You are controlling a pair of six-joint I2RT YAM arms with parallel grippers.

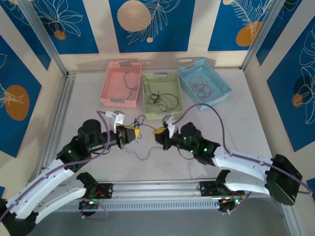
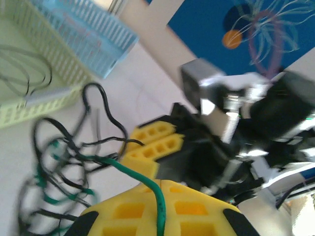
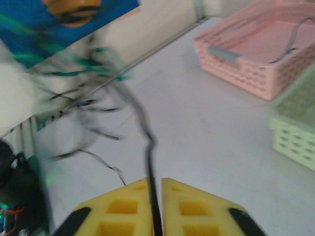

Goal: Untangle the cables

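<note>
My left gripper [image 1: 130, 133] and right gripper [image 1: 159, 133] face each other well above the middle of the table. A small clump of thin black cables [image 1: 141, 124] is strung between them, and one strand [image 1: 142, 156] droops toward the near edge. In the left wrist view the left gripper [image 2: 158, 183] is shut on a green cable [image 2: 133, 172] that runs out of a black and green tangle [image 2: 59, 162]. The right gripper's yellow fingers [image 2: 153, 142] show just beyond it. In the right wrist view the right gripper [image 3: 155, 181] is shut on a black cable [image 3: 147, 142] leading up to the blurred tangle [image 3: 88, 73].
Three baskets stand in a row at the back. The pink one [image 1: 109, 83] holds a black wire, the light green one [image 1: 147, 105] black wires, and the blue one [image 1: 216, 78] reddish-brown wires. Aluminium frame rails run along the table's left and near edges.
</note>
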